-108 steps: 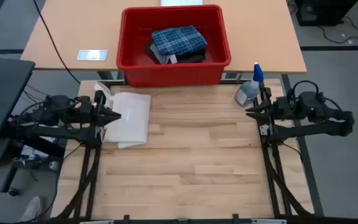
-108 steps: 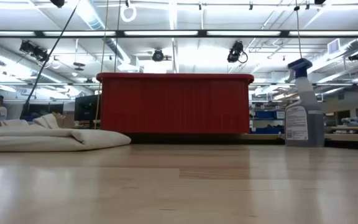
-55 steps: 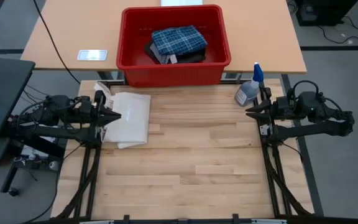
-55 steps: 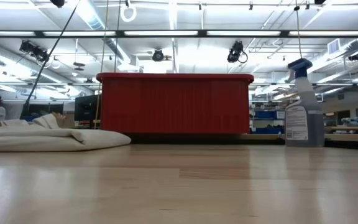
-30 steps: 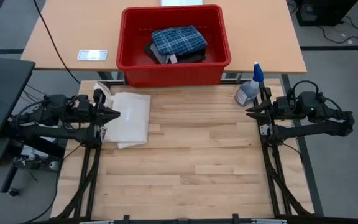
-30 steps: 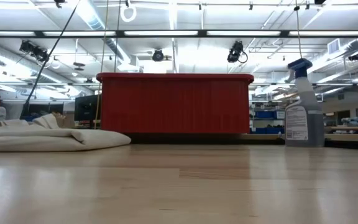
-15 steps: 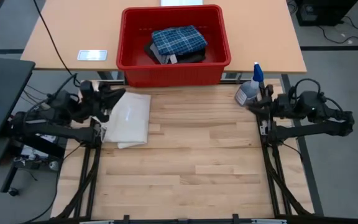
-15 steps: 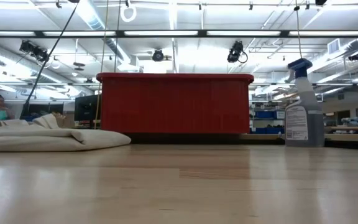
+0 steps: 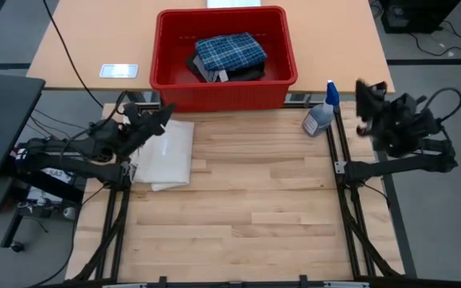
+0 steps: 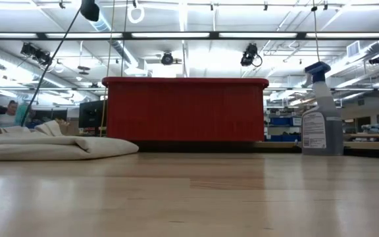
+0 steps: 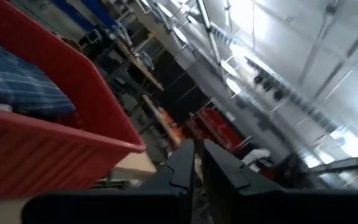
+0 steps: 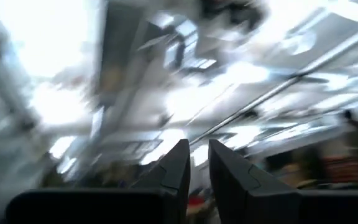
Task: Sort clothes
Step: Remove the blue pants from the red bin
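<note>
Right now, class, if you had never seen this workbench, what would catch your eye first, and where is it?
The big red bin at the table's far edge stands out first, with a blue-and-white plaid cloth lying on black fabric inside it. Next comes the white tote bag lying flat at the far-left, with the left hand raised over its far edge, then the spray bottle at the right.

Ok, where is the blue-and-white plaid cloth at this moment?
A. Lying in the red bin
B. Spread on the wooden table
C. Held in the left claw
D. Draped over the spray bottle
A. The plaid cloth lies folded on black fabric inside the red bin, with neither claw near it.
</note>
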`<state>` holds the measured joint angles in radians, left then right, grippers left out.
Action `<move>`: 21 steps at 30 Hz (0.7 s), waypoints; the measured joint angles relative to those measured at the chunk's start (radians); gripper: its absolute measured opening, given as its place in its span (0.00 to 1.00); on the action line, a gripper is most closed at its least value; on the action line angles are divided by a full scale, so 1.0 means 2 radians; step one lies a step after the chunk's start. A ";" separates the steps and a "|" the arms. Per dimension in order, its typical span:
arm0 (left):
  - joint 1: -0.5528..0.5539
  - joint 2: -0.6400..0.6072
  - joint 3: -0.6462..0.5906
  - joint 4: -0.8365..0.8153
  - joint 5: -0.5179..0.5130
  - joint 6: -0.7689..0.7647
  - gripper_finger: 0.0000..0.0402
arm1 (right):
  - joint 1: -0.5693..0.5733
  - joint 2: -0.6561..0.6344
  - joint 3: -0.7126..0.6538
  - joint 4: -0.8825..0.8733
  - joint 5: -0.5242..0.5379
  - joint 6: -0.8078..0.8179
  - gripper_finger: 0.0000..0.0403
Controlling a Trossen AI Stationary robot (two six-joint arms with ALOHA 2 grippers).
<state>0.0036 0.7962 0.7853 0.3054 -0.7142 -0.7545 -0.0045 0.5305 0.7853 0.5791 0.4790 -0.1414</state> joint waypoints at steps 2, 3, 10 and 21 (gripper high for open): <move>0.000 0.002 0.000 0.016 0.000 -0.001 0.09 | -0.003 0.020 0.000 0.043 0.051 -0.007 0.17; 0.000 0.002 0.000 0.025 0.000 0.000 0.09 | -0.008 0.030 0.000 0.057 0.070 -0.016 0.17; 0.054 0.000 0.000 0.088 -0.032 0.087 0.09 | -0.057 0.104 0.000 0.087 0.120 -0.031 0.17; 0.184 0.021 0.000 0.066 -0.003 0.233 0.09 | -0.160 0.206 0.056 0.034 0.279 0.141 0.17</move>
<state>0.3713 0.8391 0.7860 0.4369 -0.7208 -0.2895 -0.3253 0.9422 0.8974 0.6476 1.0367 0.1399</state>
